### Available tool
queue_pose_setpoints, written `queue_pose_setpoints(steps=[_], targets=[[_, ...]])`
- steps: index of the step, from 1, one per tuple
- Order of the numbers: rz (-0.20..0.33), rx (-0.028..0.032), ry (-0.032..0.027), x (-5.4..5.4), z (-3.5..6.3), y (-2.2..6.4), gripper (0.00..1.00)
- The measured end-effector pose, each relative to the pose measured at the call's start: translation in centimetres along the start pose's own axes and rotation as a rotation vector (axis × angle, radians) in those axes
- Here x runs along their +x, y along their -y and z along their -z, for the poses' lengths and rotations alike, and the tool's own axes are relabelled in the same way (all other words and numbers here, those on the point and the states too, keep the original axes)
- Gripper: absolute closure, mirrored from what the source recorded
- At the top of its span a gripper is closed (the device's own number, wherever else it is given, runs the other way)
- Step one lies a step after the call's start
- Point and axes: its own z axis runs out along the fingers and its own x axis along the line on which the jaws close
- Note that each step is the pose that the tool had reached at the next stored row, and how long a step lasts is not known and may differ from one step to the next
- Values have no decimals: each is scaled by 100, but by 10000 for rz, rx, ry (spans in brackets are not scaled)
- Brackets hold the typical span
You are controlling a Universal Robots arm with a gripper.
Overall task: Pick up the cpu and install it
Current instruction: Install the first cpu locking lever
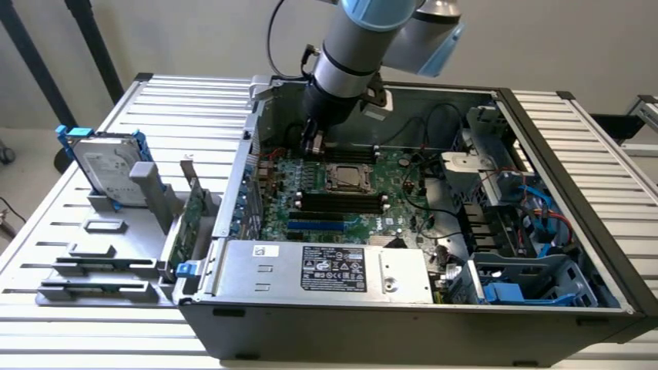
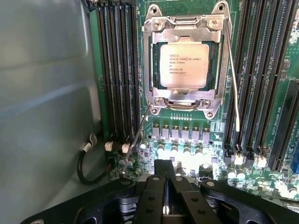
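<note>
Claw (image 2: 164, 169), closed on nothing, hovers over mobo (image 2: 187, 135) near cpu (image 2: 183, 64) sitting in socket (image 2: 184, 24): light, stiff, fragile chip w/ slick metal top; prob. best gripped by edges.

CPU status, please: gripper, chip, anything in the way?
Gripper shut, nothing in it, hovering beside the CPU. CPU seated on the motherboard, metal frame around it. Two thin wire levers flank it; nothing else in the way.

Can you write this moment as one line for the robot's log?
end effector: shut, hovering near socket | cpu: lying in motherboard socket | held: nothing seen
</note>
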Motion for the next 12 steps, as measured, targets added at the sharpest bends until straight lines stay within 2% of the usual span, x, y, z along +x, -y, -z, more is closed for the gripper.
queue_pose_setpoints(steps=[4,6,9,12], targets=[[-1,14,-3,-2,-8,24,89],[-49,57,-24,-2,-10,33,89],[-132,116,-90,-2,-10,38,89],[-253,140,-198,-2,-9,40,89]])
